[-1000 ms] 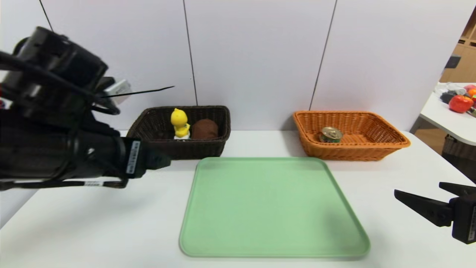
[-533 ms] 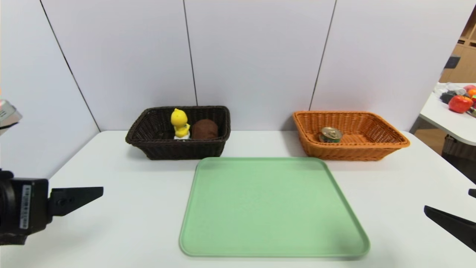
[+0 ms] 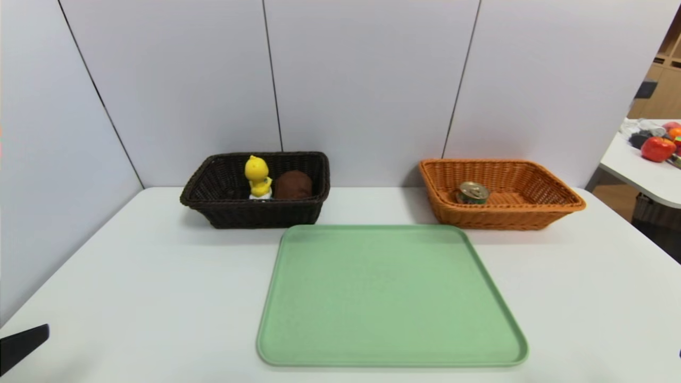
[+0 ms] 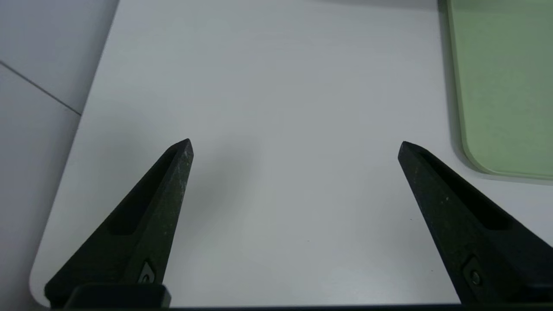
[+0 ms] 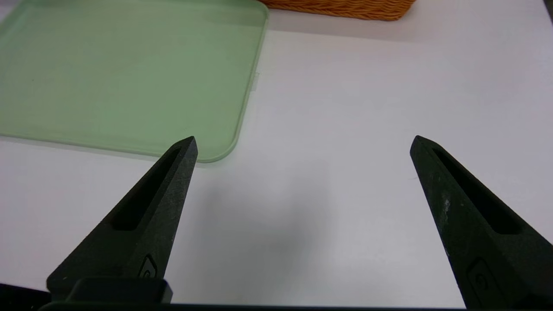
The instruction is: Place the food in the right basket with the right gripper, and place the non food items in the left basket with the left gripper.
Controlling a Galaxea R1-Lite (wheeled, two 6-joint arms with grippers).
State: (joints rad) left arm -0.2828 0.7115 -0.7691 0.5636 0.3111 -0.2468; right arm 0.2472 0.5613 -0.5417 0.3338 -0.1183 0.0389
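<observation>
Both claws, left [image 4: 295, 144] and right [image 5: 303, 140], have pulled back toward the table's [image 3: 159, 276] near edge, spread wide, empty.

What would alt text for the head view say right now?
A yellow duck toy and rolled brown towel sit in the dark brown basket; a small tin can sits in the orange basket. An empty green tray lies on the white table.

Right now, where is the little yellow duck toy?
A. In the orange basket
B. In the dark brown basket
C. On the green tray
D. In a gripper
B: the yellow duck toy stands inside the dark brown basket, beside the rolled brown towel.
</observation>
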